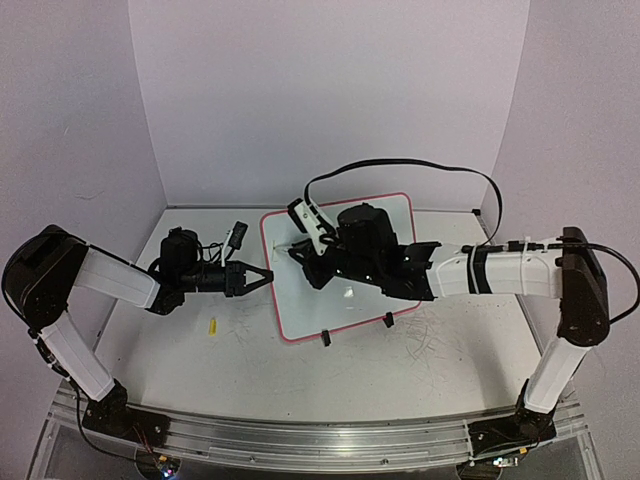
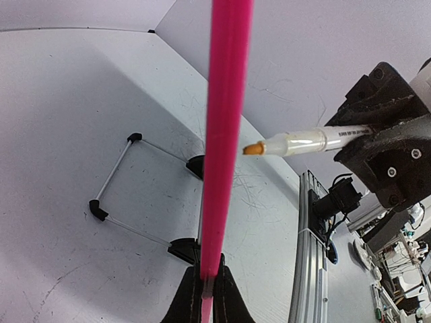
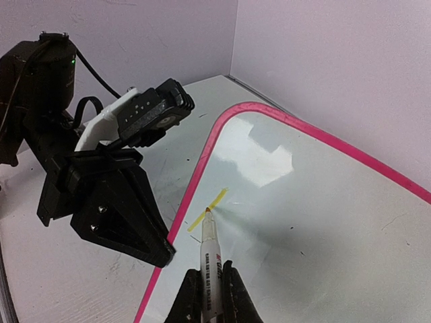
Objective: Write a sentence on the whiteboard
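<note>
Left fingers (image 2: pixel 190 303) are clamped shut on the board (image 1: pixel 305 305), pinching its pink rim on the left edge; the left wrist view sees that rim edge-on, running straight up from the grip. Right fingers (image 3: pixel 237 306) are closed around a marker (image 3: pixel 211 262), barrel sticking out forward with the tip down by the board face. Board sits mid-counter (image 1: pixel 450 370), rotated a bit, with two black clip feet (image 1: pixel 325 338) along its near edge and a wire stand (image 2: pixel 114 178) visible behind it from the left wrist. Only one mark so far: a short yellow stroke (image 3: pixel 219 198) in the upper-left area, just inside the left rim. The marker tip sits on that stroke, touching or just off the surface, can't tell which. Tight spot: tip, rim and left fingers are all close together at that edge. Open room: the board face right of and below the stroke is bare white out to the far rim, though in the top view the right arm lies across the board's middle. Counter on both sides of the board is free apart from a small yellow bit (image 1: pixel 212 326) left of the near-left corner. Walls close in on the back and both sides. The right arm's cable (image 1: pixel 420 165) loops above the board's far edge.
</note>
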